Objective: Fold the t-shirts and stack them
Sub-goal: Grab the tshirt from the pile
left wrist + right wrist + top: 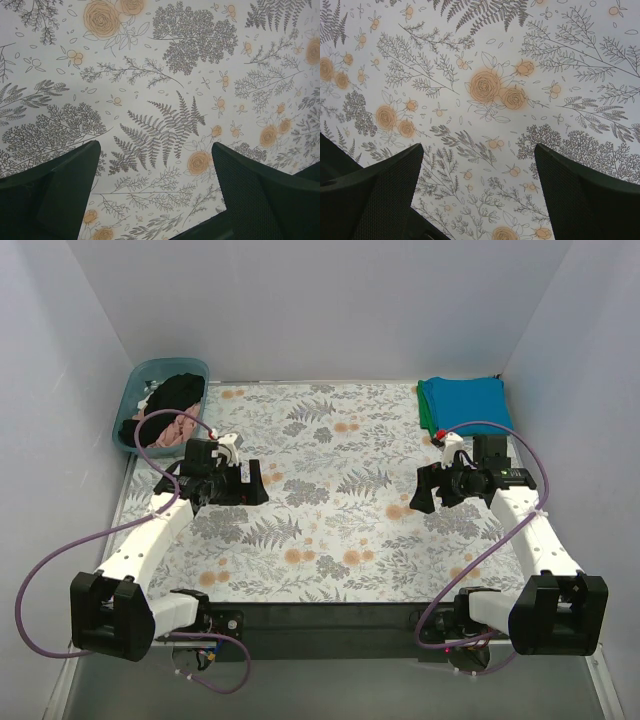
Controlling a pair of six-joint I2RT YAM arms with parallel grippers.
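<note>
Teal plastic marks the far left corner: a tub (135, 400) sits there against the walls (320, 300). It holds a crumpled black t-shirt (178, 390) at the back and a dusty pink t-shirt (170, 428) bunched at the front. In the far right corner a folded teal-blue t-shirt (468, 400) lies flat on a green t-shirt (426, 418), whose edge shows along the left side of the pile.

Between these corners the floral table cloth (330, 440) lies smooth and bare, with only the two arms over it. The left gripper (228, 490) hangs over the cloth just in front of the tub, its jaws spread wide with nothing between them. Its wrist camera shows only fern and rose print between the dark fingers (55, 190). The right gripper (448, 495) hangs over the cloth just in front of the folded pile, its jaws likewise wide apart and holding nothing. Its fingers (580, 195) frame plain printed cloth.

Purple cables (40, 580) loop out from each arm; the left one swings past the table's left edge and the right one arches over the wrist near the pile. White walls close in the left, far and right sides of the table. The arm bases stand on a dark strip (330, 615) along the near edge. The middle of the cloth between the grippers is the widest open ground.
</note>
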